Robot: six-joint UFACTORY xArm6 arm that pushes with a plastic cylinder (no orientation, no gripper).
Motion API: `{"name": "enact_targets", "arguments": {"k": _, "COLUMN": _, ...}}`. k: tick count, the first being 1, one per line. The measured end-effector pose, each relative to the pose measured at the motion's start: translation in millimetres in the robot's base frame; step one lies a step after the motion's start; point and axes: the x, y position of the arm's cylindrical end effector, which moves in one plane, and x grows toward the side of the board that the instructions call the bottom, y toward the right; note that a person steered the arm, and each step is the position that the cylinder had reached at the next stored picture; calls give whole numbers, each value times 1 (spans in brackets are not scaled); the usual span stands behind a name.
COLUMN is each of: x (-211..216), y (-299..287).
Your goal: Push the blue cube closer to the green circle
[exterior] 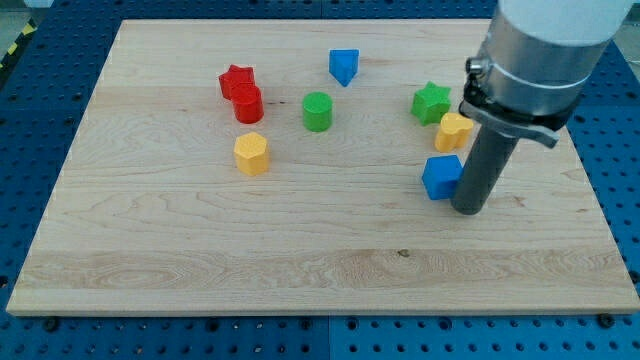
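Note:
The blue cube lies on the wooden board at the view's right. The green circle, a short green cylinder, stands near the board's middle top, well to the cube's upper left. My tip rests on the board right beside the cube's lower right side, touching or nearly touching it. The dark rod rises from there to the grey arm body at the view's top right.
A yellow block and a green star lie just above the blue cube. A blue triangular block is at the top middle. A red star, a red cylinder and a yellow hexagon lie at the left.

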Motion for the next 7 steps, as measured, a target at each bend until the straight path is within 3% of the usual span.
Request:
{"name": "enact_targets", "arguments": {"k": 5, "x": -70, "y": -34}}
{"name": "enact_targets", "arguments": {"k": 7, "x": -79, "y": -106}}
